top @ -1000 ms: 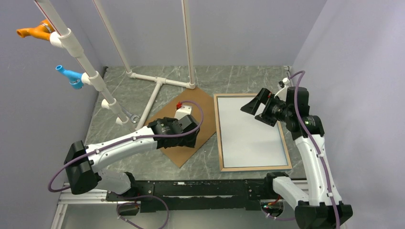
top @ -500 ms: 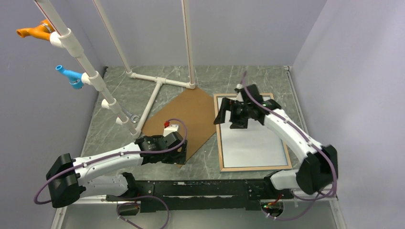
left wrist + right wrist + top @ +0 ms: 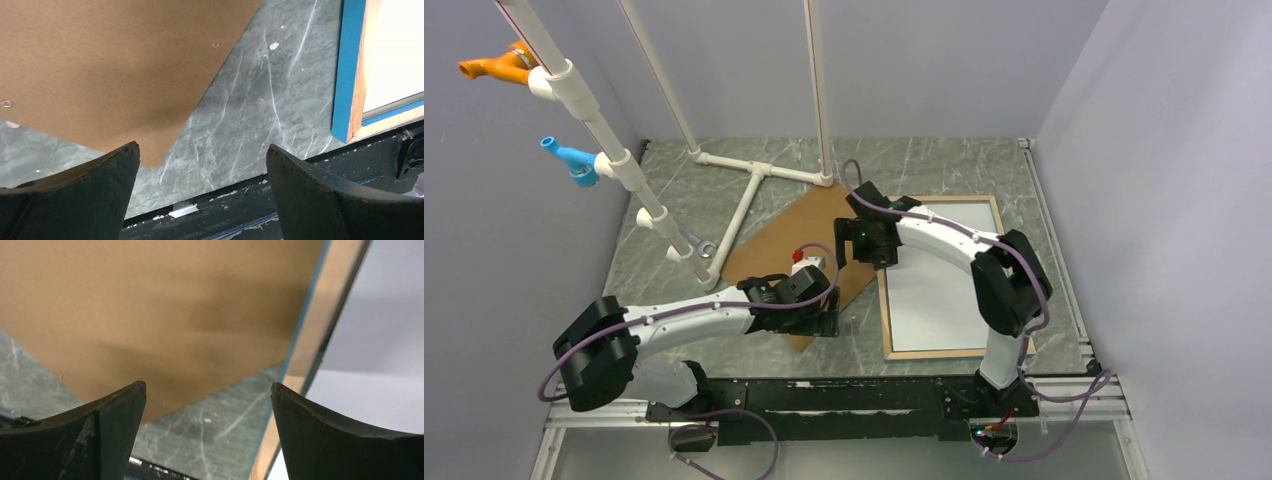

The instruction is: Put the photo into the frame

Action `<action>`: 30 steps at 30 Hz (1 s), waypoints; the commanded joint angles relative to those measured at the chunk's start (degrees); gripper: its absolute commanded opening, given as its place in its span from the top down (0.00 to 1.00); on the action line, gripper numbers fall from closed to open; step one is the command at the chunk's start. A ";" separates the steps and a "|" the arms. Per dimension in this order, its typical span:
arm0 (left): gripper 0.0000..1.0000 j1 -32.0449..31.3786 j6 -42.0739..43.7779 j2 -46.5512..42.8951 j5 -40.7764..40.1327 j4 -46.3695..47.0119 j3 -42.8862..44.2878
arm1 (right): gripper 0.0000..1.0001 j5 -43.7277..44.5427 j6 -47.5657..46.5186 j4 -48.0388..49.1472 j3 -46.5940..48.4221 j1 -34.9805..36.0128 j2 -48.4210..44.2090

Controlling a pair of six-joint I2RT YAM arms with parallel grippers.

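My left gripper (image 3: 202, 147) hangs with its jaws wide apart and nothing between them, over the near corner of the brown backing board (image 3: 784, 240). The board lies flat and askew on the marbled table (image 3: 944, 165). My right gripper (image 3: 208, 385) hovers over the board's right corner, just beside the left rail of the frame (image 3: 885, 320). Its jaws are spread wide too, gripping nothing. The frame lies flat on the right of the table, wood face up, a blue edge showing along its side. The photo (image 3: 929, 300) lies inside it, plain white back up
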 commanded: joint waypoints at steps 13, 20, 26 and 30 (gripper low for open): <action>0.01 0.85 -1.03 5.83 4.94 8.36 -3.89 | 0.02 12.12 0.12 -1.68 8.08 2.28 11.81; 0.01 1.14 -1.47 6.56 5.52 9.21 -5.07 | 0.01 15.55 0.24 -2.47 5.51 0.49 11.53; 0.01 1.24 -1.58 8.34 6.65 10.03 -5.43 | 0.00 16.84 -0.86 -2.20 3.03 -3.13 10.01; 0.01 1.24 -1.52 8.56 6.95 9.96 -5.53 | 0.00 17.16 -1.57 -2.51 1.71 -6.34 9.04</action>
